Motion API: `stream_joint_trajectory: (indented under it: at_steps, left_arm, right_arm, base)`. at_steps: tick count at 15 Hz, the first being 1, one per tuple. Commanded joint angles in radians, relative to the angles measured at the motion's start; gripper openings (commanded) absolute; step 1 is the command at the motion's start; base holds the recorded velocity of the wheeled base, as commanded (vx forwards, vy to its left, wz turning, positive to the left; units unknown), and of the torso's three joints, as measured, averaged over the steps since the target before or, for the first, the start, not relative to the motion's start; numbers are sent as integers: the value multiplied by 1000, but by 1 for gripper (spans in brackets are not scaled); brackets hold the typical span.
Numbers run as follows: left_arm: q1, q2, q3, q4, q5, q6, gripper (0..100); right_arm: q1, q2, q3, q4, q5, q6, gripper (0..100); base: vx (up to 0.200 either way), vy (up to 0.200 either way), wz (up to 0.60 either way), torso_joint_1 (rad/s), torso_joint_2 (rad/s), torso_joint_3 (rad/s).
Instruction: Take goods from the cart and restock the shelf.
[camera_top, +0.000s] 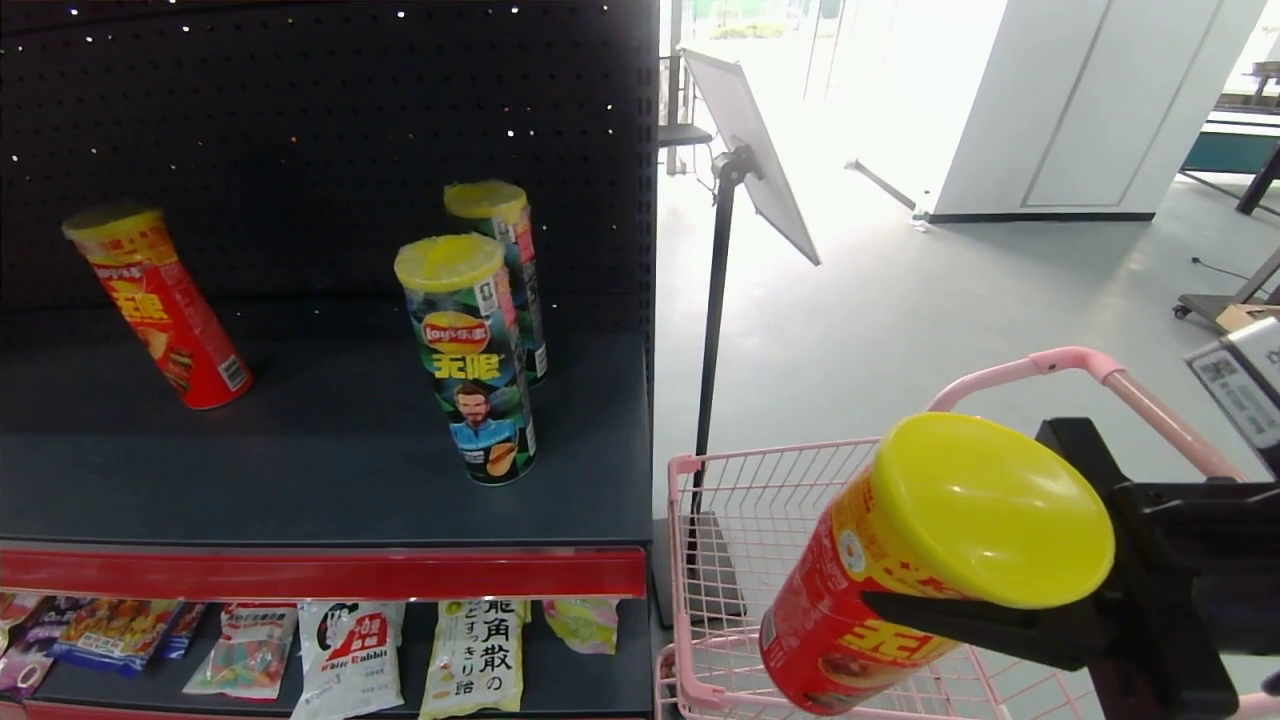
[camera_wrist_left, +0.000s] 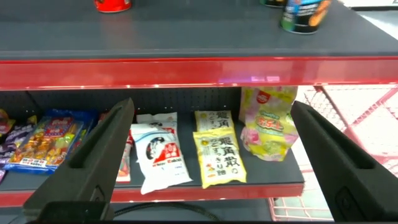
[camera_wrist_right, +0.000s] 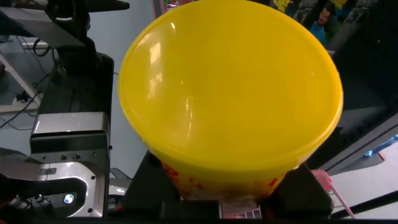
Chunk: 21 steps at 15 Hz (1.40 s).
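Now the right gripper is clamped on the red chip can, held slanted over the pink cart. Best to carry it across to the shelf and set it upright between the other red can and the two green cans, clear of both. The left gripper hangs open before the snack bags.

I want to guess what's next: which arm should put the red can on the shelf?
Right. The right gripper grips the red can over the pink cart, beside the shelf. The left gripper is open, empty, facing the lower snack bags.
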<state>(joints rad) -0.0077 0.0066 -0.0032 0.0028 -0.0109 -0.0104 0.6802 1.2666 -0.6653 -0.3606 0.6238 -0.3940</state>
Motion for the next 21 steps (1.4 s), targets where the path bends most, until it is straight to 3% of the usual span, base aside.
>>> stream_joint_trajectory:
  at_steps: [1,21]
  left_arm:
    - [0,1,0,0,0,0,100]
    - [0,1,0,0,0,0,100]
  right_arm:
    - [1,2,0,-1,2,0,0]
    - [1,4,6,-3,-10,0,0]
  base:
    - [0,200,0,12,7,2]
    - [0,200,0,3,2,2]
